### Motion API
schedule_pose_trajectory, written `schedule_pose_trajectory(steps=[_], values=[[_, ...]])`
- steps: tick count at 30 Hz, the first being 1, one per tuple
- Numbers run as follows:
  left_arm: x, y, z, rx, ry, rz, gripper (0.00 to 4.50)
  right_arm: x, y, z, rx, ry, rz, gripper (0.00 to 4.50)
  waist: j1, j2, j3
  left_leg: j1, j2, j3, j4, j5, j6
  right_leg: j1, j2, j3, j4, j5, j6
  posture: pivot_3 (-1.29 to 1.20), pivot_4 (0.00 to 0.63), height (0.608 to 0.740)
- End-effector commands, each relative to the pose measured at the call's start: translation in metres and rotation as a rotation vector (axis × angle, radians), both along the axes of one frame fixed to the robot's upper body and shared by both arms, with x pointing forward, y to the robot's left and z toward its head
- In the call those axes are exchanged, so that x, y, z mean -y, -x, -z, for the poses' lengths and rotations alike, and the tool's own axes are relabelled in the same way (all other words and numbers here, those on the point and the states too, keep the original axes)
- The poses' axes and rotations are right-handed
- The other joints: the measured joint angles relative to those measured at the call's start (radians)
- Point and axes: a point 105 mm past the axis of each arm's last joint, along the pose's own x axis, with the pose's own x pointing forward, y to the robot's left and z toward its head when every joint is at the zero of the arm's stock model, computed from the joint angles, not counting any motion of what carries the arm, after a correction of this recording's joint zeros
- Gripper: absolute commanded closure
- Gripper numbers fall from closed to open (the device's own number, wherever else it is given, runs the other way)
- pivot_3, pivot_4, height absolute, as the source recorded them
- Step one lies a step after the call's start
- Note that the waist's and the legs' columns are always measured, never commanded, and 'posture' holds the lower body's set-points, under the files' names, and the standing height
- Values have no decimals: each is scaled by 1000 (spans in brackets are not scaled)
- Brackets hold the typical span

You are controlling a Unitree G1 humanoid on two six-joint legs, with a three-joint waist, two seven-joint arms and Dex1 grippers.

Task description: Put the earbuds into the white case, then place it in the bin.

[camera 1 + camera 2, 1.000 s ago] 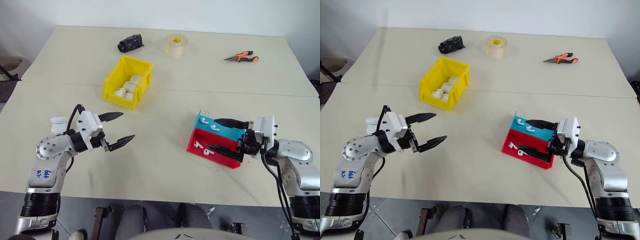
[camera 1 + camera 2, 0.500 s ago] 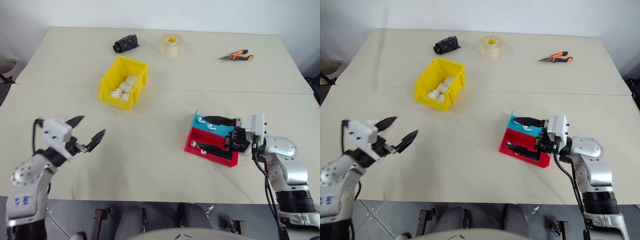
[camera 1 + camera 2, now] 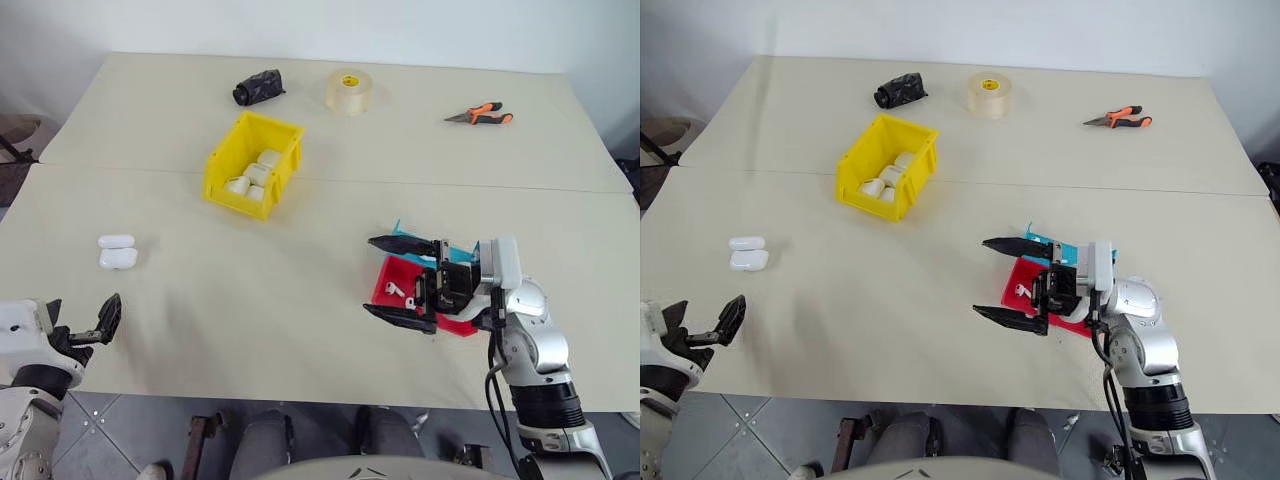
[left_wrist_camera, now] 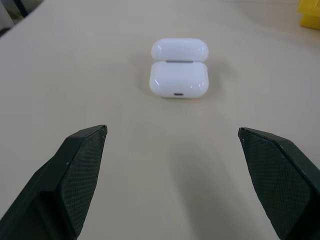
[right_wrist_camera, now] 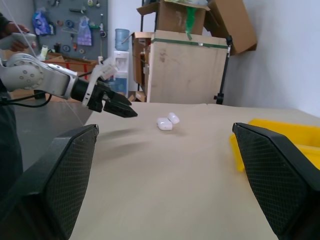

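Left gripper [image 3: 100, 318] spread wide, empty, at table edge short of open white case [image 3: 117, 251]. Bin [image 3: 253, 164] beyond, already holding cases. Earbuds [image 3: 393, 289] in red-and-blue tray [image 3: 405, 275], partly hidden behind right gripper [image 3: 395, 279], gaping, empty. Could knock tray, scattering earbuds.

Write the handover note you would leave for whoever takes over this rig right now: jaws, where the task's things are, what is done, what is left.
Left gripper: jaws open, empty, pointing at the white case, short of it.
Right gripper: jaws open, empty, over the near-left edge of the red-and-blue tray.
White case lies open on the table's left side; earbuds sit in the tray.
Yellow bin already holds several white cases.
Done for this case: nothing.
Left: load the earbuds into the case, close it, place it in the bin.
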Motion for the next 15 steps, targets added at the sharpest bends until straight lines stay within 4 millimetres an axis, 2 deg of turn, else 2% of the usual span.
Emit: schedule_pose_trajectory(steps=[1,7,11,15], values=[[5,-7,-22,39,-34,30,37,4,4,-5,18,6,-10,0,3,0,0,0,0,0,0,0,0,0,0,0,0,0,0,0,150,740],[-14,-33,-35,-187,-59,-16,37,9,3,-2,-30,42,-25,0,9,0,0,0,0,3,0,0,0,0,1,0,1,0,0,0,150,740],[-16,-53,-39,-424,-8,4,37,12,4,1,-38,46,-37,0,7,0,0,1,-1,5,-1,0,0,-1,1,1,1,0,0,0,150,740],[-19,-62,-40,-603,34,-2,37,12,5,4,-36,45,-48,0,4,0,0,2,-1,6,-2,0,0,-1,2,1,1,0,0,0,150,740]])
